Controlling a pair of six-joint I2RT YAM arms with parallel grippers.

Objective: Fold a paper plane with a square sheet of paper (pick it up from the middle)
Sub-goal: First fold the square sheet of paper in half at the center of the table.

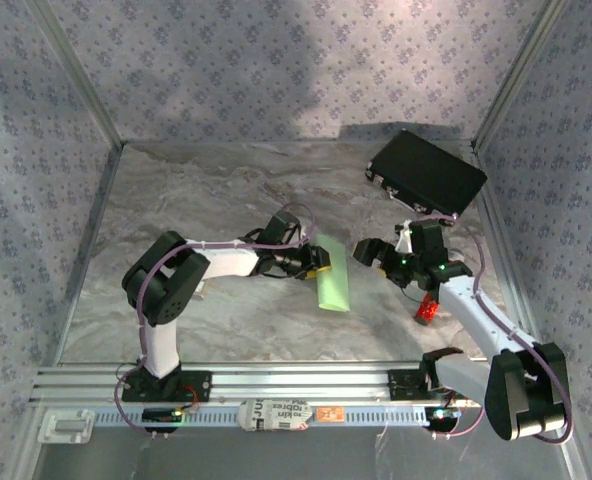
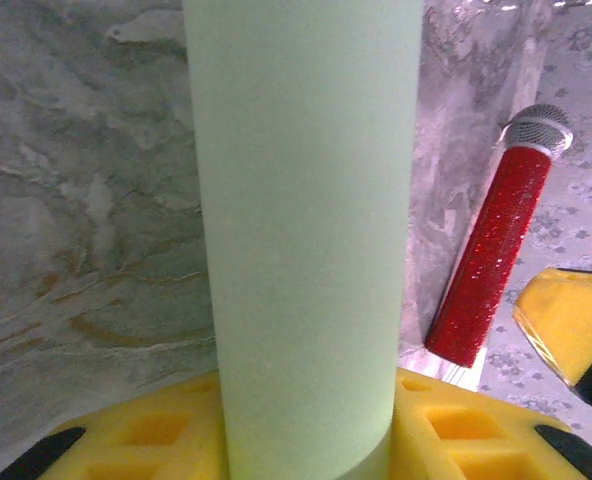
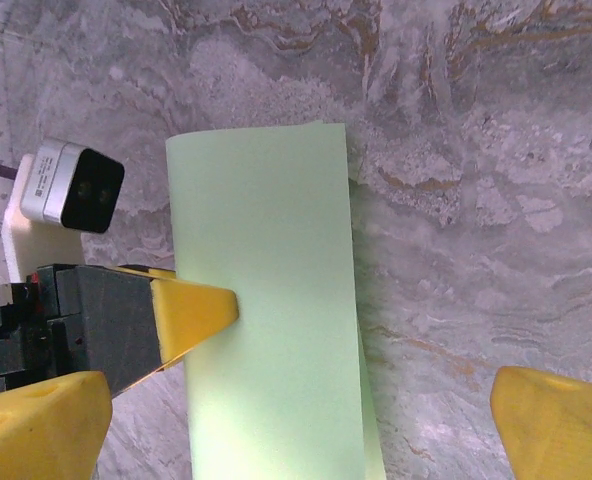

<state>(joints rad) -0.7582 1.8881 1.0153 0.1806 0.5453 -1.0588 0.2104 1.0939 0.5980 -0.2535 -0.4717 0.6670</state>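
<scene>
Early days yet: the square sheet of paper [image 1: 333, 280] is only a long doubled-over strip at mid-table, with no nose and no wings, so most of the folding looks left to do. The left gripper [image 1: 319, 262] has its jaws drawn in narrow, clamped on the strip. The right gripper [image 1: 371, 252] hangs just beside it, jaws spread wide, holding nothing

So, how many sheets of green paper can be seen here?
1. The folded green paper is near the middle of the table, its edge held in the left gripper. Another sheet could be hidden underneath it.
</scene>
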